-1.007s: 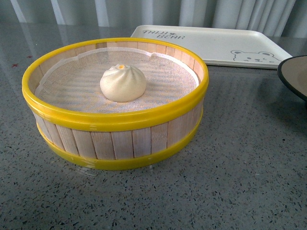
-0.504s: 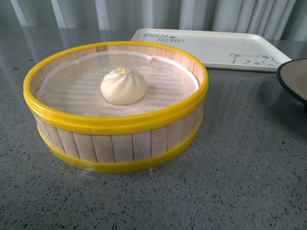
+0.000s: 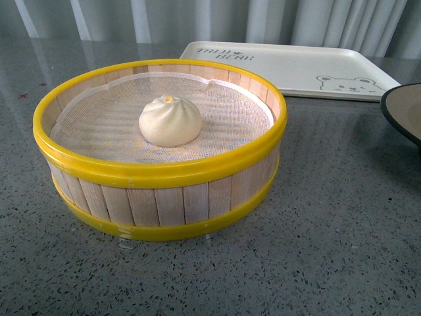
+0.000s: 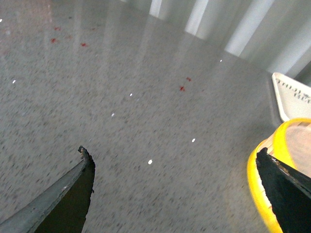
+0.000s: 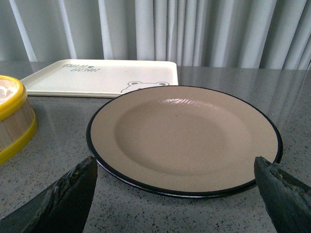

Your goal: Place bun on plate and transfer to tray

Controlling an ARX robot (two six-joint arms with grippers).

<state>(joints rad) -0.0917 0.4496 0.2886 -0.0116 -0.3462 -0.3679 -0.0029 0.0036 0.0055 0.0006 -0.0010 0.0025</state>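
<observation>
- Sitting upright in the middle of the cloth-lined steamer basket [image 3: 158,174], the bun [image 3: 170,121] shows its yellow dot on top.
- Behind the basket lies the tray [image 3: 296,69].
- To the basket's right, apart from it and near the tray, the plate [image 5: 184,136] stands on the speckled table [image 3: 329,250].
- The left gripper [image 4: 175,158] hangs spread wide over the table, beside the basket.
- The right gripper [image 5: 176,165] gapes wide before the plate.
</observation>
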